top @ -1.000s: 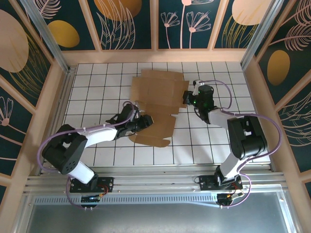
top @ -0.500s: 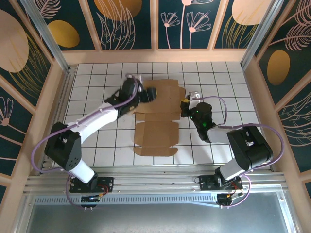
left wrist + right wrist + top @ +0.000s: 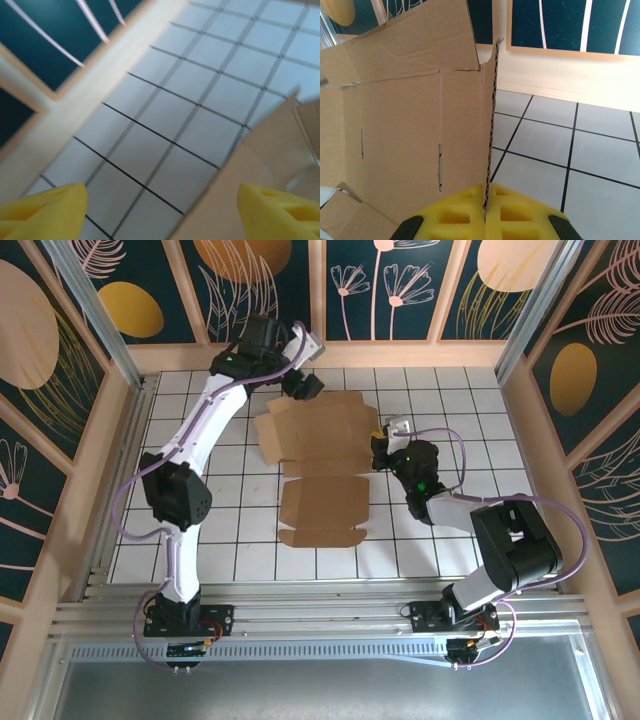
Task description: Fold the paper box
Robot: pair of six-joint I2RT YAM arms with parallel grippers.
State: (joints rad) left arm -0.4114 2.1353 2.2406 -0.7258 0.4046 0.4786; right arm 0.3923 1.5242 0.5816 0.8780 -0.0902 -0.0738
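The paper box point(image 3: 322, 468) is an unfolded brown cardboard sheet with flaps, its far part held up off the white tiled table point(image 3: 440, 540). My right gripper point(image 3: 384, 451) is shut on the sheet's right edge. In the right wrist view the corrugated edge of the paper box point(image 3: 410, 125) runs straight down between the closed yellow fingers point(image 3: 455, 217) of the right gripper point(image 3: 487, 212). My left gripper point(image 3: 304, 386) hovers at the sheet's far edge, arm stretched toward the back wall. The left wrist view has the left gripper point(image 3: 160, 215) wide open, its fingers point(image 3: 47, 210) over tiles, with the paper box point(image 3: 270, 160) to the right.
A pale wooden ledge point(image 3: 420, 354) and patterned wall panels close the back and sides of the table. An aluminium rail point(image 3: 320, 612) carrying the arm bases runs along the near edge. Bare tiles lie left and right of the sheet.
My left arm swung from the sheet's near left corner up to its far edge by the back wall. The sheet shifted and its held part rose a little. The right gripper kept its hold.
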